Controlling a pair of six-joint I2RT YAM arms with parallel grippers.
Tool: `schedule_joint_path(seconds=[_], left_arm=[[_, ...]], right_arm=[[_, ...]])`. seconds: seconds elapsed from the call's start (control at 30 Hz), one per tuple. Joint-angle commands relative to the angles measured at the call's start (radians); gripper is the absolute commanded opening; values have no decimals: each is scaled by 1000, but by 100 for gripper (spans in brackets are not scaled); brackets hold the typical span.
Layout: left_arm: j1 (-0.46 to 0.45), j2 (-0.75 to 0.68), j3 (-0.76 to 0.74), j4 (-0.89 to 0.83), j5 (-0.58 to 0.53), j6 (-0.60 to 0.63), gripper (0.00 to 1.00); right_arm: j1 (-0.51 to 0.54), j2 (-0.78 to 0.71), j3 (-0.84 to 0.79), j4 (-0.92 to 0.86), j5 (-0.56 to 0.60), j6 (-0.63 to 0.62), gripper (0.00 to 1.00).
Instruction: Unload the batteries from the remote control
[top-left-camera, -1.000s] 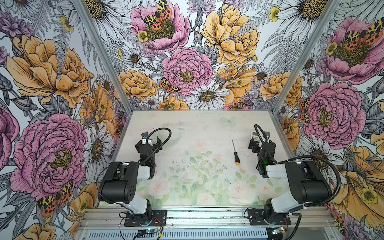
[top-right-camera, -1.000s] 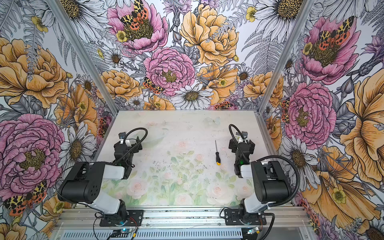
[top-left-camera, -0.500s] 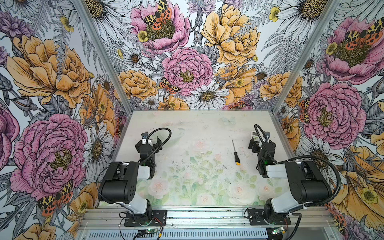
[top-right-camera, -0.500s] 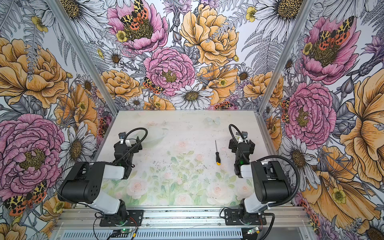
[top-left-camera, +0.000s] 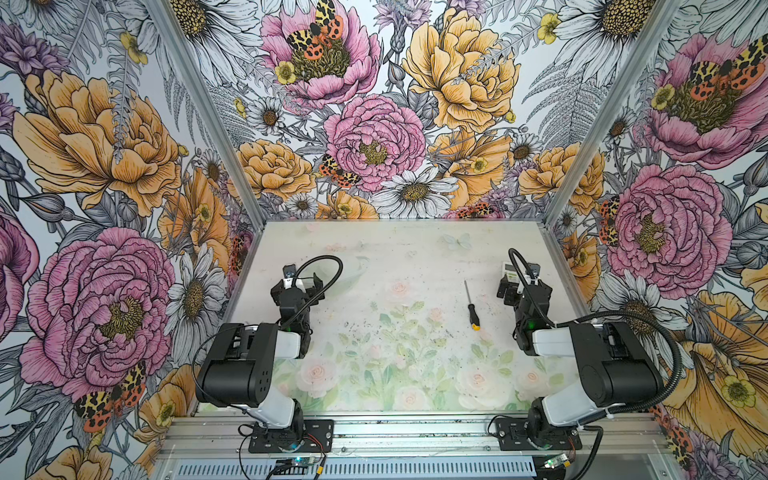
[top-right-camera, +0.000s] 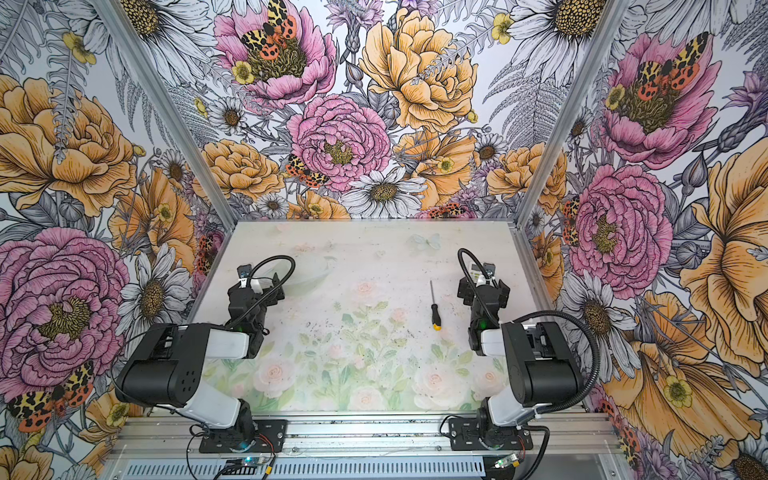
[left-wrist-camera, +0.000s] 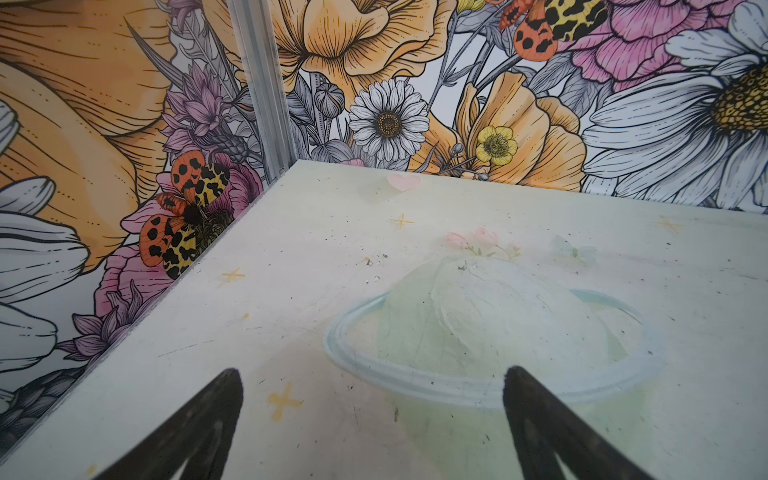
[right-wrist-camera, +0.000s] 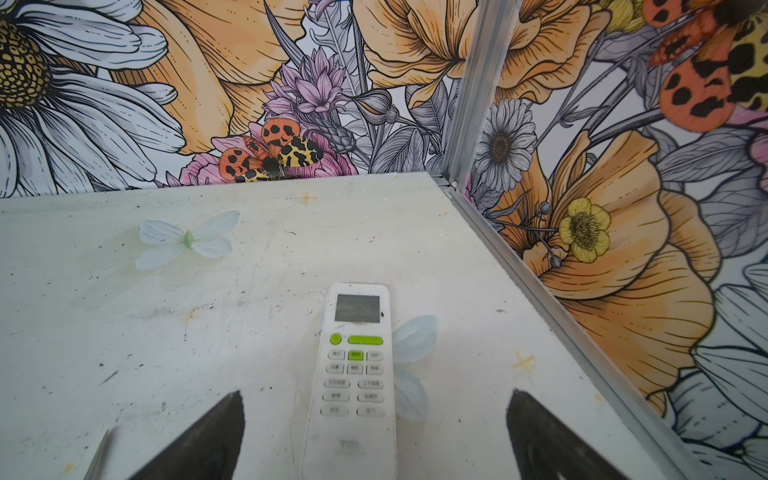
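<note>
The white remote control (right-wrist-camera: 353, 374) lies face up, with its screen and green buttons showing, near the table's right wall. In both top views only its far end (top-left-camera: 509, 268) (top-right-camera: 473, 268) shows beyond my right gripper. My right gripper (right-wrist-camera: 375, 395) (top-left-camera: 519, 286) hovers open over the remote's near half, one finger on each side and neither touching it. My left gripper (left-wrist-camera: 372, 374) (top-left-camera: 297, 282) is open and empty over bare table at the left. The batteries are hidden; no battery cover or compartment shows.
A screwdriver (top-left-camera: 471, 305) (top-right-camera: 434, 307) with a black-and-yellow handle lies left of the remote, its tip (right-wrist-camera: 99, 457) at the right wrist view's edge. A pale, hat-like shape (left-wrist-camera: 478, 324) (top-left-camera: 345, 276) is printed on the tabletop just beyond my left gripper. Flowered walls enclose the table (top-left-camera: 395, 257).
</note>
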Motion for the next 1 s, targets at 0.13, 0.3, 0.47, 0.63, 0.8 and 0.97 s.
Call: schedule_joint_path(seconds=[0.13,0.3,0.47,0.63,0.8,0.97], left_arm=[[19,-7,3,22,25,-13,99],[31,-15,2,22,50,-16,99],[-84,-331,117,-417,-116,28,99],[-228,-622,367,-1041,-190,-151,99],[-422,-744,588,-1516,-271,-402,99],[-477,-715,726,-1794,-180,-579,99]], right_arm=[[0,-9,-9,30,12,16,100],[0,-18,-9,31,37,21,100],[64,-243,160,-522,132,58,100],[61,-376,451,-1210,0,202,99],[61,-503,555,-1478,-227,243,99],[54,-451,725,-1765,-233,285,100]])
